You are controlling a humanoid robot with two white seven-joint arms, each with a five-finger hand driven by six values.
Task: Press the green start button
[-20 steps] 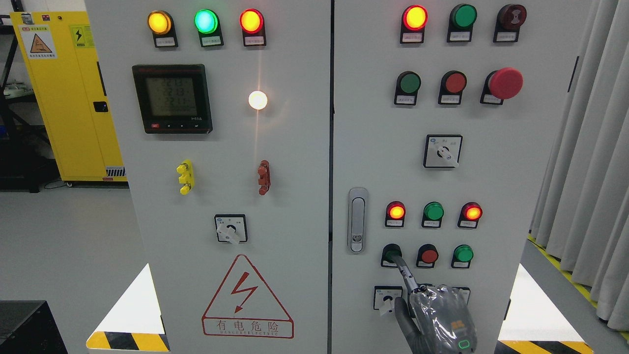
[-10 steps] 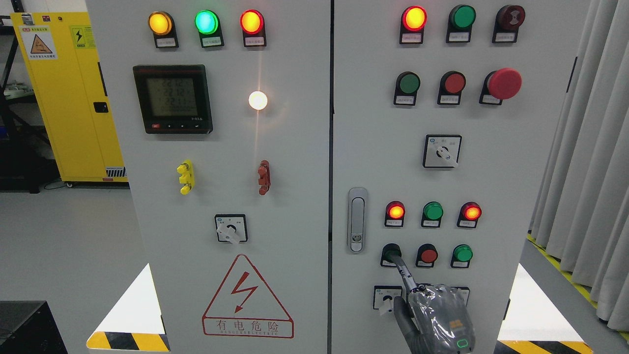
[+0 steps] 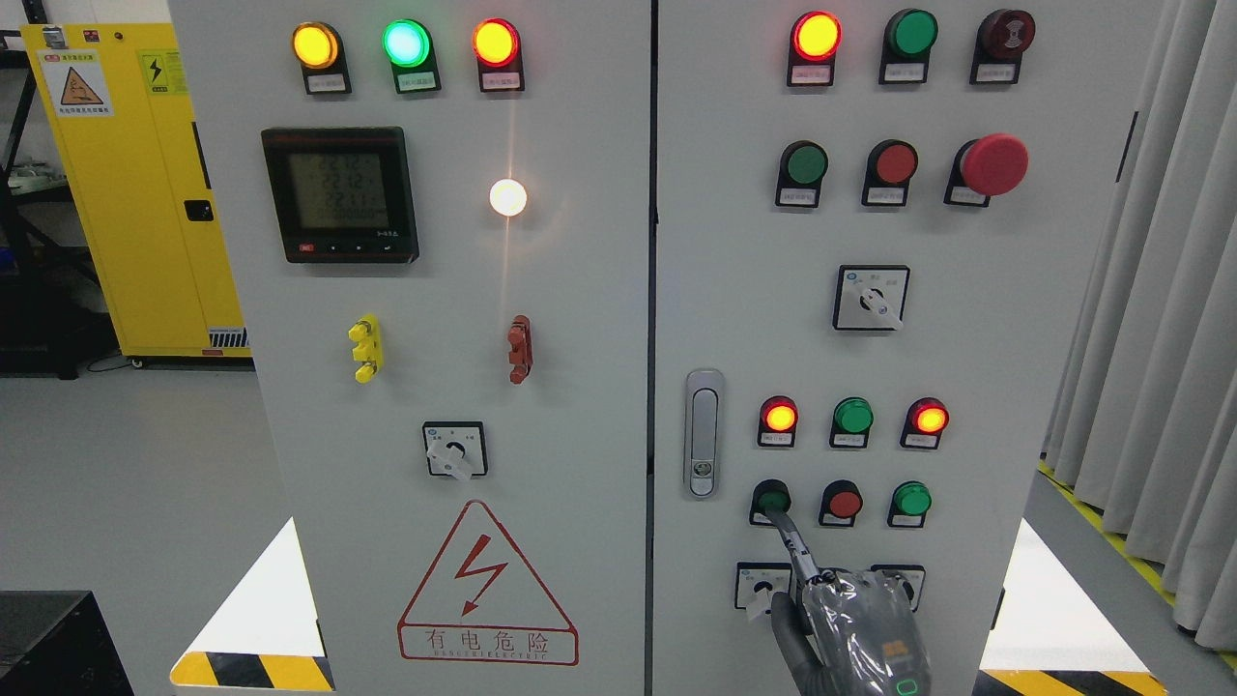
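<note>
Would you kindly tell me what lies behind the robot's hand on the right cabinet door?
Behind the right hand two selector switches show partly: one at its left, another's corner at its right. Their remaining parts are covered.

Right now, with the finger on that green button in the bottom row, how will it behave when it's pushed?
The green button sits in a collar fixed to the cabinet door, so it likely travels straight in, then springs back. Its small smooth cap could let the right hand fingertip slip sideways. The door itself looks rigid.
</note>
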